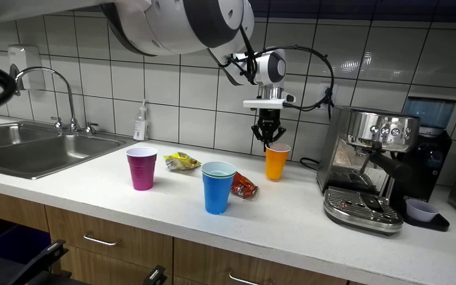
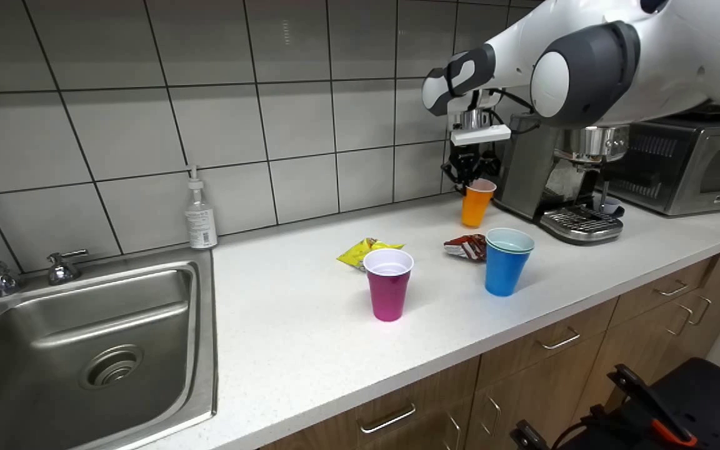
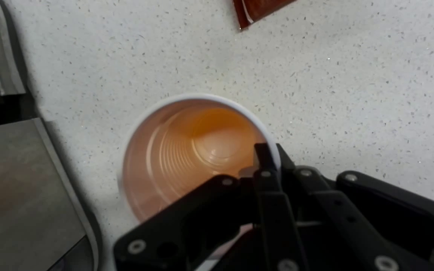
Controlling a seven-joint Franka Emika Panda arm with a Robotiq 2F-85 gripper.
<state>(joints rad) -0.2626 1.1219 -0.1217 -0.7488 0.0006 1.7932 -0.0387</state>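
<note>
My gripper (image 3: 271, 156) is shut on the rim of an orange cup (image 3: 156, 162), one fingertip inside the cup and one outside. In both exterior views the gripper (image 1: 266, 145) (image 2: 462, 187) points down at the wall side of the orange cup (image 1: 277, 163) (image 2: 477, 207). The cup is about upright, at or just above the counter; I cannot tell which. A red snack bag (image 1: 244, 186) (image 2: 469, 247) lies near it and shows in the wrist view (image 3: 262, 9). A blue cup (image 1: 217, 194) (image 2: 502, 272) with pale rims nested in it stands beside the bag.
A magenta cup (image 1: 142, 170) (image 2: 389, 290) and a yellow snack bag (image 1: 181, 161) (image 2: 363, 251) are farther toward the sink (image 1: 54, 158). A metal espresso machine (image 1: 333, 146) stands close beside the orange cup. A soap bottle (image 1: 141, 122) stands by the tiled wall (image 1: 196, 87).
</note>
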